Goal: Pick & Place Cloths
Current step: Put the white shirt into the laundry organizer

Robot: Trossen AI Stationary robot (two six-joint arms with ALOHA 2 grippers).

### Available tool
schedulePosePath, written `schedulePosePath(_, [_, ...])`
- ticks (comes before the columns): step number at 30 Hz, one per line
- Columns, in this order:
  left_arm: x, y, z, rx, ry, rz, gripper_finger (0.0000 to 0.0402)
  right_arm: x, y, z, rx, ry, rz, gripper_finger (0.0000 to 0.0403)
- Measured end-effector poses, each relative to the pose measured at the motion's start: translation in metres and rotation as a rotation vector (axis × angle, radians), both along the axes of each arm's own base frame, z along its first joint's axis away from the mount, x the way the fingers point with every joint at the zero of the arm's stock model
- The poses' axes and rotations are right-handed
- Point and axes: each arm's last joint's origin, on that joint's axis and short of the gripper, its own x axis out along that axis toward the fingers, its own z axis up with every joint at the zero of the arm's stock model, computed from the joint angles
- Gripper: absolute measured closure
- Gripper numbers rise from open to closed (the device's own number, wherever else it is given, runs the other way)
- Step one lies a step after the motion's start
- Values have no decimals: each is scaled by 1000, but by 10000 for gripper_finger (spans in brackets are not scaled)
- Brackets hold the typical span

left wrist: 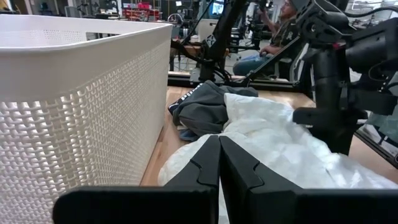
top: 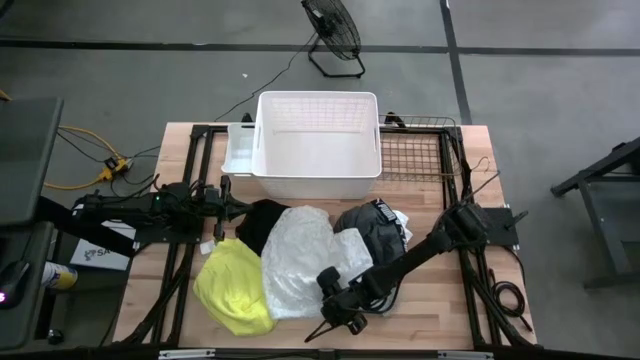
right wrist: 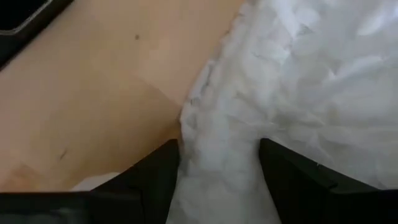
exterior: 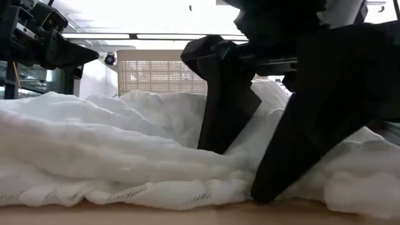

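The cloths lie heaped on the table in front of the basket. In the high view I see the bright yellow cloth (top: 232,285), the large white cloth (top: 295,260), the black cloth (top: 262,222) and the dark grey cloth (top: 368,225). My right gripper (top: 338,312) is open and low over the white cloth's near edge (right wrist: 217,124), one finger on either side of a ridge of it. My left gripper (top: 232,207) is shut and hovers beside the black cloth, near the basket's front; it touches nothing. The dark grey cloth (left wrist: 205,106) and the white cloth (left wrist: 273,137) also show in the left wrist view. My right gripper comes down from above, slanting toward the table's near edge, with its open fingers (exterior: 281,162) sunk into the white cloth's near edge (exterior: 237,156). A bunched ridge of the fabric (right wrist: 217,162) stands between the fingers. The cloth lies slack on the table.
The white slatted basket (top: 318,150) stands at the table's far side, with a small white tray (top: 238,152) on its left and a wire rack (top: 415,150) on its right. Bare wood (top: 440,310) lies right of the pile. A person sits beyond the table (left wrist: 273,37).
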Motion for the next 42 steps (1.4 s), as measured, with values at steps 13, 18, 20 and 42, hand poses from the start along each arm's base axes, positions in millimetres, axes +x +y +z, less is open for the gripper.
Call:
schedulePosePath(13, [0, 0, 0, 0, 0, 0, 401, 3, -18, -12, 50, 138, -100, 293])
schedulePosePath(18, [0, 0, 0, 0, 0, 0, 401, 3, -18, -2, 86, 113, -119, 380])
schedulePosePath(20, [0, 0, 0, 0, 0, 0, 401, 2, -20, 5, 98, 101, -125, 388])
schedulePosePath(42, [0, 0, 0, 0, 0, -1, 401, -25, -56, 182, 203, -527, -335, 393])
